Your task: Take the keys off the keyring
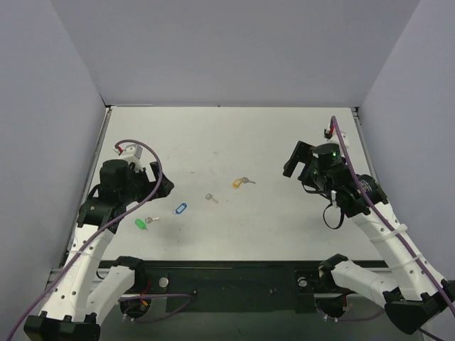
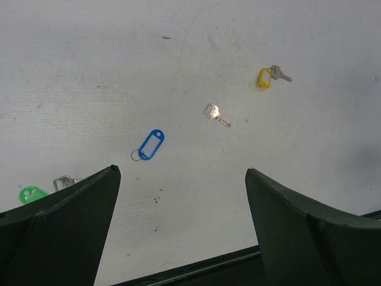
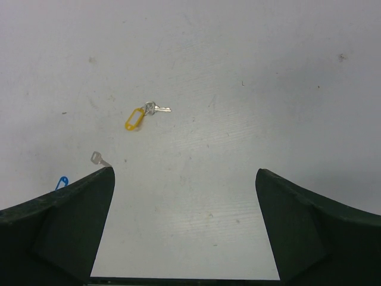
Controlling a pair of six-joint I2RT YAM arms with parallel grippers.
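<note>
The yellow keyring tag (image 1: 237, 182) lies flat near the table's middle, with a small silver key (image 1: 248, 180) joined to its ring on the right. Both show in the left wrist view, tag (image 2: 265, 78) and key (image 2: 280, 73), and in the right wrist view, tag (image 3: 135, 118) and key (image 3: 157, 108). My left gripper (image 1: 165, 186) is open and empty, well left of the tag and above the table (image 2: 181, 173). My right gripper (image 1: 293, 162) is open and empty, to the right of the tag (image 3: 184, 173).
A loose silver key (image 1: 211, 198) lies left of the yellow tag. A blue tag (image 1: 180, 209) with a bare ring lies further left. A green tag (image 1: 140, 223) with its own key (image 1: 151, 219) lies near the left arm. Grey walls enclose the table.
</note>
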